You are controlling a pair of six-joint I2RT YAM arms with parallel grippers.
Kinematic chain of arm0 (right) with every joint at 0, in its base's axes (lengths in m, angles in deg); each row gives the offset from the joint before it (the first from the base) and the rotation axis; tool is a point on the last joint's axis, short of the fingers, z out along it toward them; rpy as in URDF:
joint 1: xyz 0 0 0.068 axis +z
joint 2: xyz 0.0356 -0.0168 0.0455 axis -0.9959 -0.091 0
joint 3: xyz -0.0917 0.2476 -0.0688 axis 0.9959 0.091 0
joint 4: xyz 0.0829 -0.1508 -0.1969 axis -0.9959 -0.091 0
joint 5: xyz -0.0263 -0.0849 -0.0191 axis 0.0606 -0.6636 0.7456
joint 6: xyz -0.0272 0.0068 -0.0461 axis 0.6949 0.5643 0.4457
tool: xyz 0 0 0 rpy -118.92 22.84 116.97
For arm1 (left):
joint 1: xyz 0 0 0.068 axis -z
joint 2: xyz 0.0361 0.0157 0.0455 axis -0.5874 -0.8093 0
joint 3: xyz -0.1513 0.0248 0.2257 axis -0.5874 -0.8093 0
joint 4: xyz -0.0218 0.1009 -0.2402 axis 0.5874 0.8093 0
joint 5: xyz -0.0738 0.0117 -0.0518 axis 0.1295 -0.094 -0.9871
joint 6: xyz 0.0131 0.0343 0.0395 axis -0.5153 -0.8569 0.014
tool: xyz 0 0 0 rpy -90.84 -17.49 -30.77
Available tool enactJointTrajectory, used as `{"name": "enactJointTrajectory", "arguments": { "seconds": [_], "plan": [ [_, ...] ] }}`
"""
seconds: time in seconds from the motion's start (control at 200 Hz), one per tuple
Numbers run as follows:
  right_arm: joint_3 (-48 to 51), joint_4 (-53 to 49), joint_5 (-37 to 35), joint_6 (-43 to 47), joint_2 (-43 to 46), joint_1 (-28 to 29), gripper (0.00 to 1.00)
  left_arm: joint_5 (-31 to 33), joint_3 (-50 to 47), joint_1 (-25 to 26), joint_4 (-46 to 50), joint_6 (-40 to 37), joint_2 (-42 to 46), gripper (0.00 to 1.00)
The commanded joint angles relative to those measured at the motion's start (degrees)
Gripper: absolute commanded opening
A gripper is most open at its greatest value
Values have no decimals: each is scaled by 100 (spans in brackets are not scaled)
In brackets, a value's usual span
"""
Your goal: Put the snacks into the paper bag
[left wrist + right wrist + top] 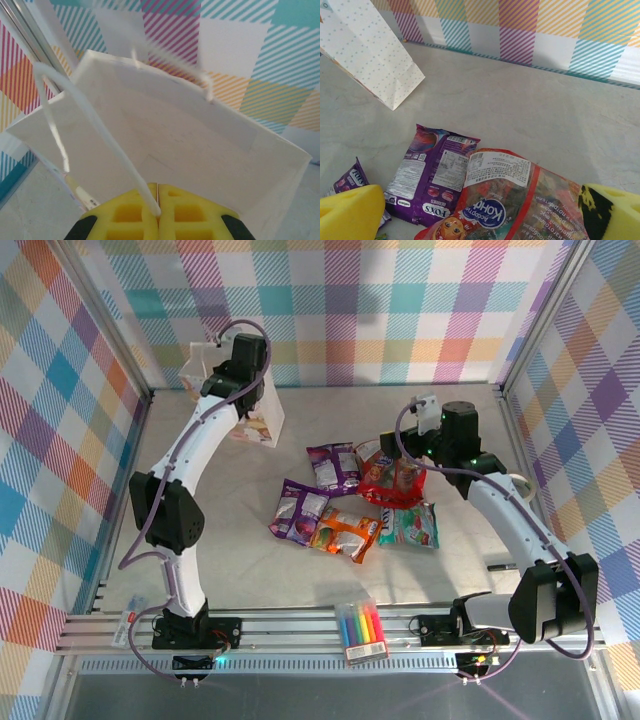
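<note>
Left gripper (158, 195): clamped on paper bag (210, 150) cord handle (100, 129).
Right gripper (480, 215): gaping wide over red packet (520, 200).
Snacks (345, 528): four o'clock of paper bag.

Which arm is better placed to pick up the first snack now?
The right. Its open right hand hangs above the red packet, a finger on each side. The left hand is shut on the cord handle of the paper bag, far from the snacks.

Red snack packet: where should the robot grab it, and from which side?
Probably across its middle, from straight above: the red snack packet lies flat on the table with no upright edge, and the open right gripper hangs over it.
</note>
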State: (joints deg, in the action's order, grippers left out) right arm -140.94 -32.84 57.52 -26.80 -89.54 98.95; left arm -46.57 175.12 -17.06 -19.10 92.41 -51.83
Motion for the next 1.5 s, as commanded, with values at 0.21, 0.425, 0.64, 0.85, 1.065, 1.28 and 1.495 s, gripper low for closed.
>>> {"name": "enactJointTrajectory", "arguments": {
  "seconds": [0.21,0.425,0.64,0.85,1.065,1.28,1.495],
  "plan": [
    [-106,-63,35,-60,157,150,99,-634,-774,-28,392,-43,965,2],
    [-76,-76,-18,-138,267,263,99,-895,-958,-28,606,-66,1342,2],
    [-49,-180,-36,-223,320,295,99,-1094,-1274,58,763,56,1697,2],
    [-19,-220,-36,-330,447,321,99,-1100,-1832,178,879,165,2270,2],
    [4,-234,-9,-459,508,364,99,-1064,-2192,285,1097,217,2833,2],
    [45,-239,-27,-618,544,433,99,-971,-2424,454,1415,314,3190,2],
    [70,-303,-78,-671,584,499,99,-994,-2875,581,1556,563,3643,2]
  ]
}}
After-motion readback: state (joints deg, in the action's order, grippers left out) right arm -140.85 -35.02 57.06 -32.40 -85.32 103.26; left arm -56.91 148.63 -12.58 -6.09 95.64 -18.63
